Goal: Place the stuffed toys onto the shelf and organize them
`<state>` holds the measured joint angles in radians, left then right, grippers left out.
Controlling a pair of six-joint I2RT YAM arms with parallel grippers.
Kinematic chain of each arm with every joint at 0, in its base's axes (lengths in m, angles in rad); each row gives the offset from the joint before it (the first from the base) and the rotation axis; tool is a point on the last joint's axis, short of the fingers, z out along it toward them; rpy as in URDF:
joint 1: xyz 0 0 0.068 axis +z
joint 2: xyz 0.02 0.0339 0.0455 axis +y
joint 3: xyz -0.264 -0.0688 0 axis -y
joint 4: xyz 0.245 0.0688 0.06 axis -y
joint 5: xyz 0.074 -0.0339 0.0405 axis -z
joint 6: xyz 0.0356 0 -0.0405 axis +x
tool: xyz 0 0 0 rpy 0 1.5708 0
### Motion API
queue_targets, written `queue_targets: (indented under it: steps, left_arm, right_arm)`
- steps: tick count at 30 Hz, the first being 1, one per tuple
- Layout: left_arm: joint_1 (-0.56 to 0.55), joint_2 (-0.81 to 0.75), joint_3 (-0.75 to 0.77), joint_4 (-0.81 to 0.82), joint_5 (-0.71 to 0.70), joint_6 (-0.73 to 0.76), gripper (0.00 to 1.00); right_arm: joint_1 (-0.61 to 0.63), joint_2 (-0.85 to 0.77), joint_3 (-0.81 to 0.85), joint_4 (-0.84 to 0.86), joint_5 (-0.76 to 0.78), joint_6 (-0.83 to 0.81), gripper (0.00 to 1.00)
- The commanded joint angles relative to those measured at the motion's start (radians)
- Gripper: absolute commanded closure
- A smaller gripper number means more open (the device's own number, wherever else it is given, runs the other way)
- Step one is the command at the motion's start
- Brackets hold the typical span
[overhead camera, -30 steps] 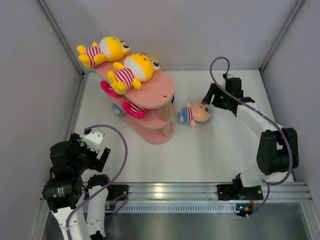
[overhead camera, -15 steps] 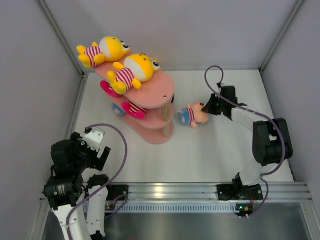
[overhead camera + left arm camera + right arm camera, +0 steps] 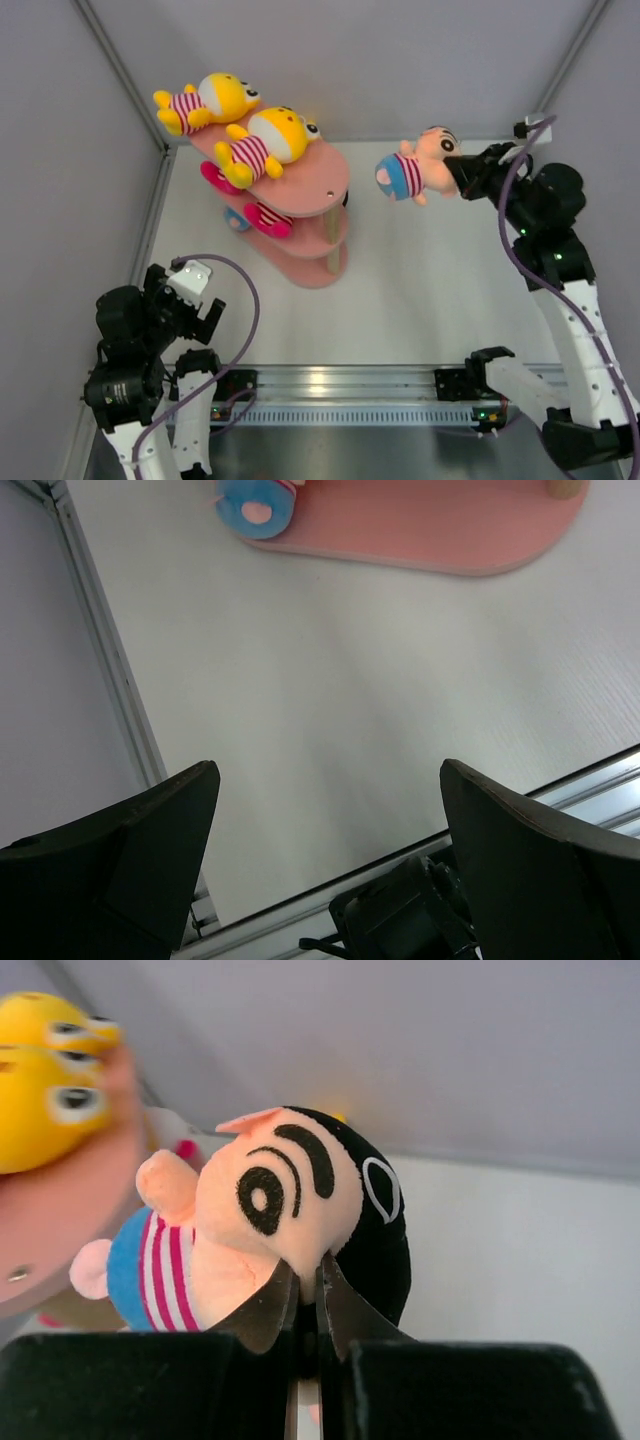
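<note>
Table [image 3: 430, 300], one shelf [image 3: 322, 182], two yellow toys [image 3: 272, 135]

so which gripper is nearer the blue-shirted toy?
Right. Right gripper is shut on the head of the blue-shirted toy; left gripper hangs open at the near-left corner, across the shelf from it.

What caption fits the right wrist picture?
The right gripper pinches the beige-headed doll by its head, pink shelf beside.
</note>
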<state>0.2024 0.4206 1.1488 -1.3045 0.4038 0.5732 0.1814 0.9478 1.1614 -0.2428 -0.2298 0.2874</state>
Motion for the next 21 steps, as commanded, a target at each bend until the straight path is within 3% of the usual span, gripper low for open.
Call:
queue_targets:
  steps: [1, 4, 6, 13, 21]
  left_arm:
    - [0.005, -0.011, 0.063, 0.033, 0.087, -0.013, 0.02]
    - [0.006, -0.011, 0.095, 0.013, 0.139, -0.012, 0.02]
    - [0.006, -0.013, 0.117, 0.005, 0.173, -0.012, 0.02]
    - [0.012, -0.009, 0.219, -0.036, 0.334, -0.016, 0.02]
    - [0.02, -0.009, 0.31, -0.042, 0.506, -0.061, 0.01]
  right_arm:
    - [0.02, -0.058, 0.107, -0.001, -0.323, -0.097, 1.0]
    - [0.059, -0.044, 0.199, -0.081, -0.433, -0.131, 1.0]
    - [0.16, -0.032, 0.222, -0.114, -0.43, -0.203, 1.0]
    - [0.636, 0.02, 0.202, -0.102, -0.094, -0.358, 1.0]
    - [1.035, 0.161, 0.187, -0.009, 0.031, -0.494, 1.0]
